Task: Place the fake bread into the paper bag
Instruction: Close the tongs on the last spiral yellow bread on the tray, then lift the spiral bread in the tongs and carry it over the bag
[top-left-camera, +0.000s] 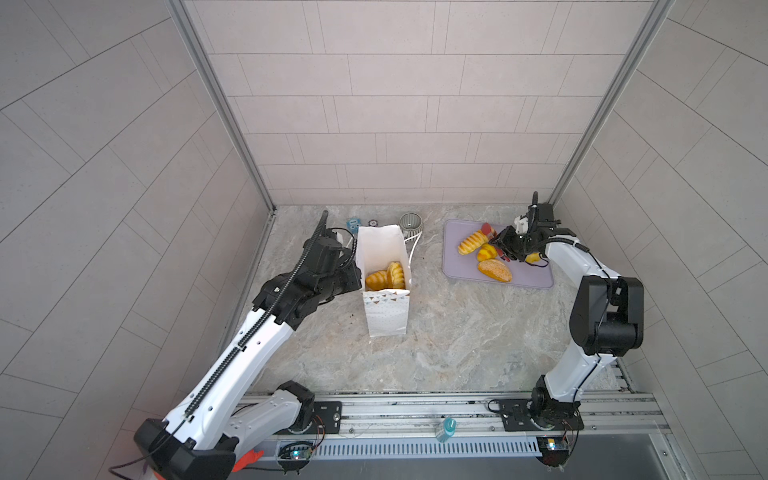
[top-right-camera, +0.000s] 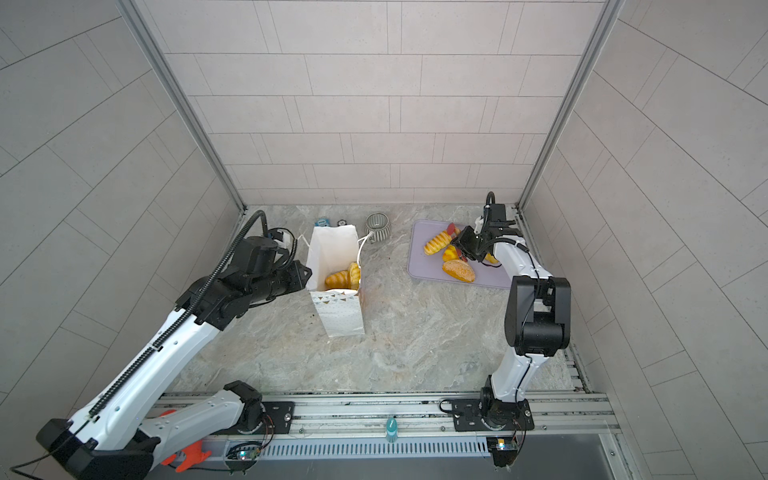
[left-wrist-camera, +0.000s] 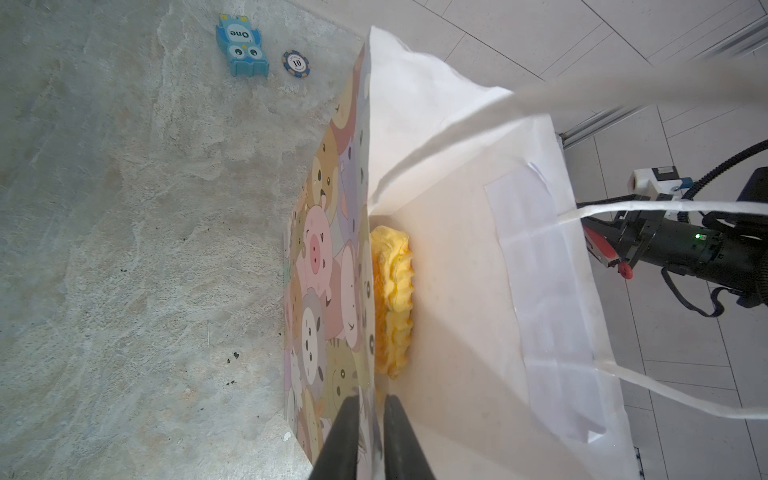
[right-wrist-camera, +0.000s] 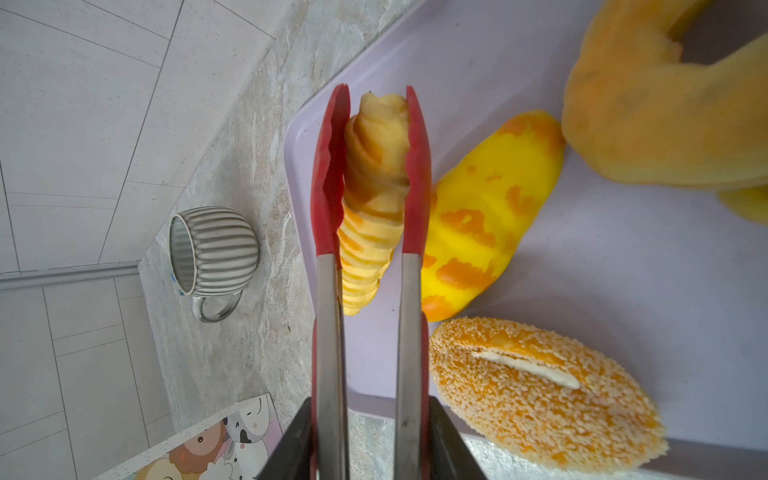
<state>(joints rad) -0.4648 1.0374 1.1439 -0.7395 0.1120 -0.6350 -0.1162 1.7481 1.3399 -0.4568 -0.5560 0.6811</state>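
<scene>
While my left hand (left-wrist-camera: 374, 436) is clenched on the rim of the paper bag's (top-left-camera: 386, 311) left wall, with one finger against the cartoon print and the other inside against the white lining, the bag stands upright and open on the counter (top-left-camera: 457, 332), left of centre. At least two golden toy breads (top-left-camera: 384, 276) lie inside it at the bottom. Over on the far right, my right hand (right-wrist-camera: 370, 449) grasps the tongs (right-wrist-camera: 328, 291), its fingers pressed on both steel arms. The tongs' red tips sit on either side of a braided loaf (right-wrist-camera: 374, 187) at the far-left part of the lilac tray (top-left-camera: 532, 278), touching it. I cannot tell whether the loaf is clear of the tray. Just right of it lies a yellow loaf (right-wrist-camera: 486, 216) with orange patches, and nearer lies a sesame-speckled bun (right-wrist-camera: 540, 395). A ring-shaped bread (right-wrist-camera: 644, 116) lies further right, partly hidden by the arm. A ribbed mug (top-left-camera: 410, 222) stands far back between bag and tray. A blue owl block (left-wrist-camera: 242, 45) and a poker chip (left-wrist-camera: 296, 63) lie beyond the bag.
</scene>
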